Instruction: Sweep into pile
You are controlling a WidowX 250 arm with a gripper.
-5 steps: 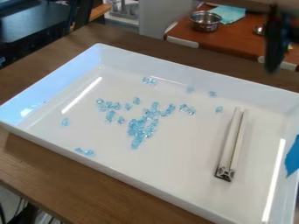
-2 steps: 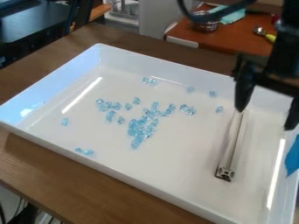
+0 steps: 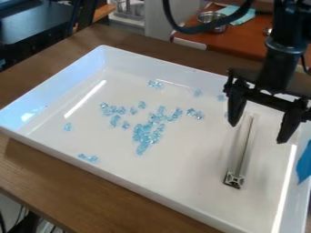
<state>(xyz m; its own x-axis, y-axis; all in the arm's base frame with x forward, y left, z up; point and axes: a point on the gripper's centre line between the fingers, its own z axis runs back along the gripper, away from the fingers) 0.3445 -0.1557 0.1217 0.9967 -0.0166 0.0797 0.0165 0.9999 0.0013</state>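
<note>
Beads (image 3: 146,132) lie scattered, thickest mid-tray; you have the slim bar (image 3: 243,150) lying apart from them. Your gripper (image 3: 258,133) hangs over its far end, jaws spread. The white tray (image 3: 182,179) sits on your wooden counter (image 3: 61,186).

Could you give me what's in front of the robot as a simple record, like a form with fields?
container: white tray on a brown table
loose pieces: light-blue beads, most clustered near the tray's middle, others scattered
bar: pale, slim, metallic-ended, lying right of the beads
end effector: open, above the bar's far end, holding nothing
tape: blue patch at the tray's right side
pile: not yet gathered
</note>
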